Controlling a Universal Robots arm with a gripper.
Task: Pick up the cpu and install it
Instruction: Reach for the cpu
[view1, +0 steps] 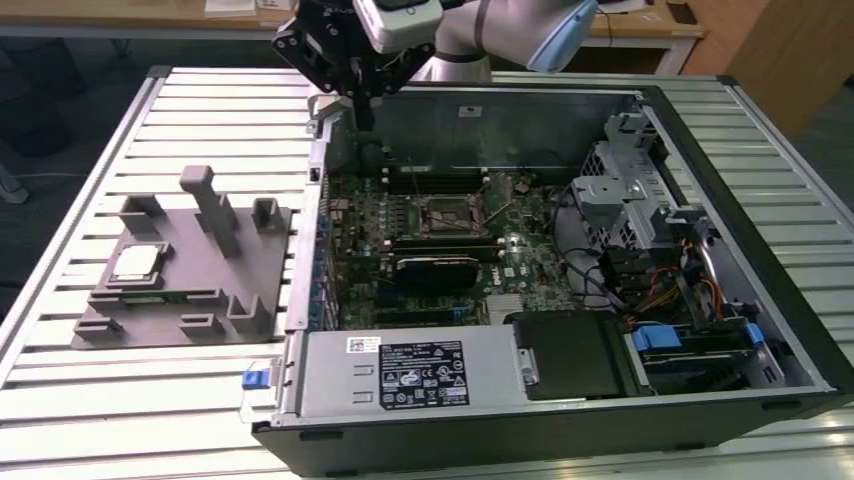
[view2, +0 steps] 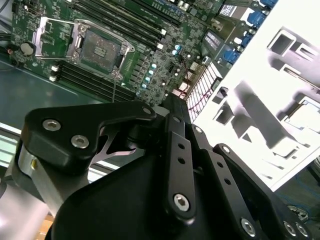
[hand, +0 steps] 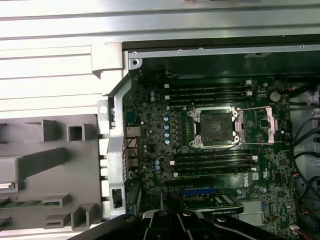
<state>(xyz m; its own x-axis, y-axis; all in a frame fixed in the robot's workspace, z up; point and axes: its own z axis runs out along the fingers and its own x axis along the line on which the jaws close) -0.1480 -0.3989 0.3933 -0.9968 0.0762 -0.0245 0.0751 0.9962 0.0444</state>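
Standing at the bench, the exterior view gives a slatted metal table (view1: 80, 400) with a wooden desk (view1: 641, 25) behind it. An open computer case (view1: 534, 440) lies on its side on the slats, its motherboard (view1: 521, 250) facing up and the processor socket (view1: 447, 213) near the board's middle. Just beside the case, toward the exterior view's left, sits a grey fixture tray (view1: 174, 320) with upright posts. The cpu (view1: 138, 262) lies flat in this tray, silver top upward, well apart from the socket.

The arm (view1: 521, 30) reaches in from the far side. Its gripper (view1: 363, 122) points straight down over the case's far corner on the exterior view's left, clear of the board. The jaws are drawn together into one narrow stem, with nothing between them.

In the second wrist view, the black gripper (view2: 172, 102) linkage fills the foreground. Beyond it are the socket (view2: 100, 50) and the tray (view2: 260, 80), which shows washed-out white.

In the first wrist view, the socket (hand: 215, 127) stands open with its retaining frame (hand: 265, 125) swung aside. The tray (hand: 45, 170) lies beside the case wall on the table (hand: 50, 75), and the gripper (hand: 182, 222) shows at the picture's edge.
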